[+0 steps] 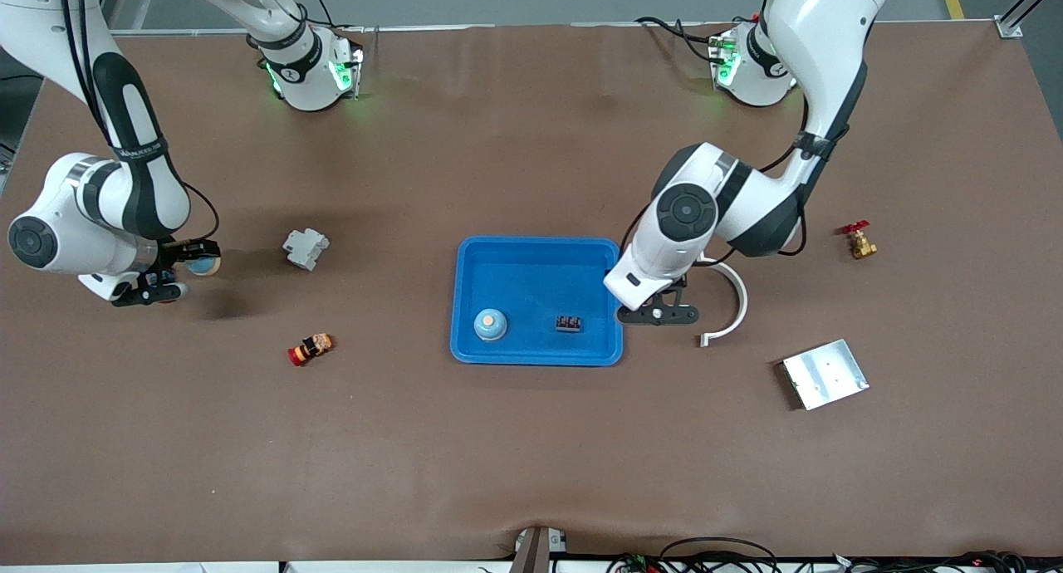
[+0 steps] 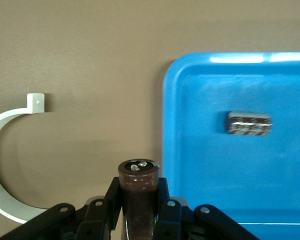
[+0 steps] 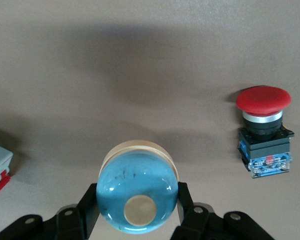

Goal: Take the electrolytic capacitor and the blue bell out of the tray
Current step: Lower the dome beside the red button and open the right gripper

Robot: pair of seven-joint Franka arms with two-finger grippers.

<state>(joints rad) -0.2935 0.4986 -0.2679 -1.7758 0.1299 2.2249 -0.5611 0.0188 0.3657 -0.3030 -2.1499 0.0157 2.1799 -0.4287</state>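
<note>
At the right arm's end of the table we see the right gripper (image 1: 170,276) up in the air over bare tabletop, its fingers closed on a blue bell (image 3: 137,192); the dome sits squeezed between the two pads. Below it, in the right wrist view, lies a red push button (image 3: 264,131), apart from the bell. A grey breaker (image 1: 305,247) lies just beside the gripper, toward the tray, and nothing lies between them. Nearer to the front camera than the breaker lies the push button on its side.

In the middle sits the blue tray (image 1: 536,262). Inside it we see a second bell (image 1: 490,324) and a small dark block (image 1: 568,323), both in the part nearest the front camera and well apart from each other.

Over the tabletop just beside the tray's edge, on the left arm's side, hangs the left gripper (image 1: 658,311). Its fingers are clamped on a dark brown capacitor (image 2: 138,192), which stands upright between them, outside the tray rim. A white curved bracket (image 1: 731,303) lies on the table just beside this gripper. Toward the left arm's end we see a metal plate (image 1: 825,374) and, farther from the front camera, a brass valve (image 1: 859,241) with a red handle.
</note>
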